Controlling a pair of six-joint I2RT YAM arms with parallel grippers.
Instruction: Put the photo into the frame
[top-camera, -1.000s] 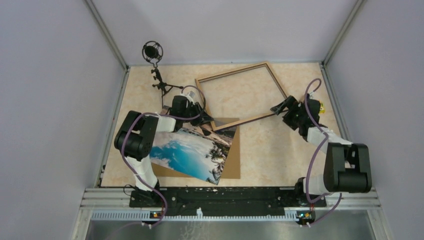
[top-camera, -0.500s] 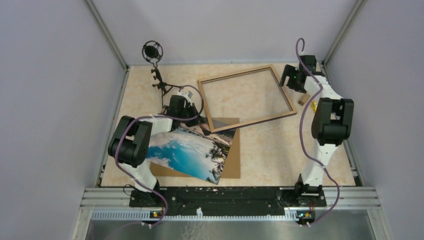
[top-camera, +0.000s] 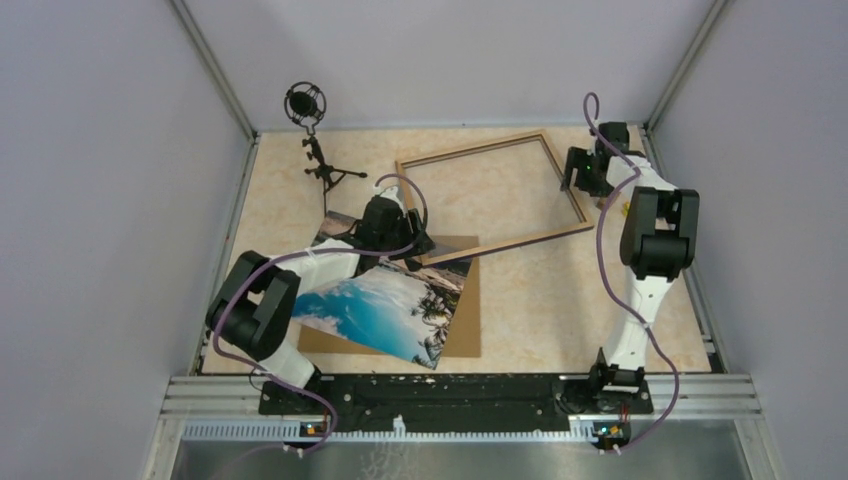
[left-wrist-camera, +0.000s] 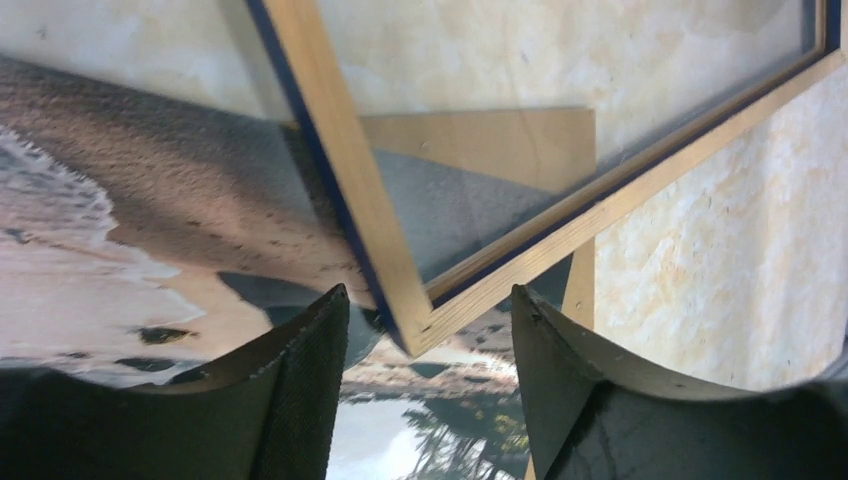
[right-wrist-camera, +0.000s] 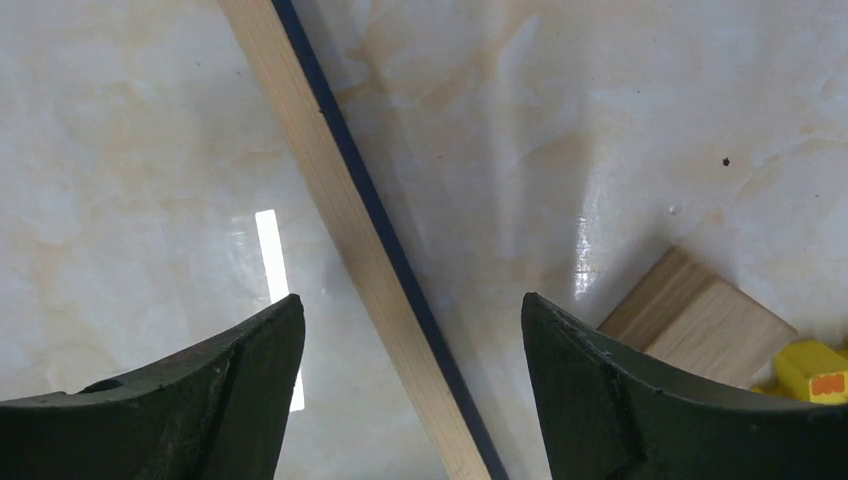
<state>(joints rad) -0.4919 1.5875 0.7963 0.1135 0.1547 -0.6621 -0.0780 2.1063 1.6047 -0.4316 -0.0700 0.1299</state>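
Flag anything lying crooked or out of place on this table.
The frame lies rotated, its near corner overlapping the photo and the brown backing board. The photo itself sits skewed on the board, overhanging its left edge. Nothing looks damaged.

The photo showed turquoise water, white cloud and dark palms; the frame was pale wood edged in dark blue; the backing board was plain brown; the table was cream, marbled beige; the block was light wood.
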